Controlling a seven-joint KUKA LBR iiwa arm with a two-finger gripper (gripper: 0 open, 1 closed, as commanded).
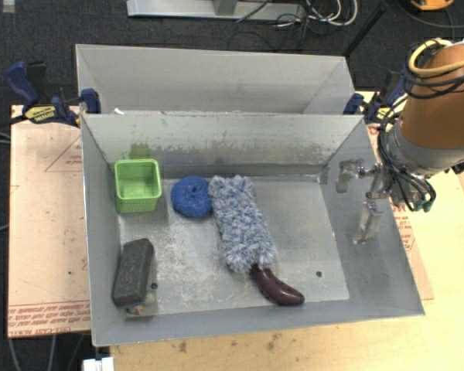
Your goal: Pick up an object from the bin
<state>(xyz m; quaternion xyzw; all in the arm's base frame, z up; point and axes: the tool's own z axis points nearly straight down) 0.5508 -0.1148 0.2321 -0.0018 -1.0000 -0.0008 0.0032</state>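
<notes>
The gripper hangs at the right side of the frame, over the sloping right wall of the grey metal bin. Its two metal fingers stand spread apart with nothing between them. No loose thing lies under it; below it there is bare metal only, and the bin floor next to it is bare too.

The nearest thing is a dark purple aubergine-shaped toy, low in the frame and left of the gripper, lying near the bin's front edge with its thick end pointing right. Its narrow end touches, or slips just under, the lower end of a long fluffy blue-and-white duster. That duster stretches from the middle of the floor up toward the back wall, leaning a little to the left at the top.

Just beside the duster's upper end, on its left, sits a round blue scrubber; the two look to be touching. Left of that, a short way off, stands a small green square cup, upright with its open mouth up, close to the left wall and the back corner.

Farthest from the gripper, in the lower left of the bin, a dark grey block lies lengthwise along the left wall, well apart from the cup above it.
</notes>
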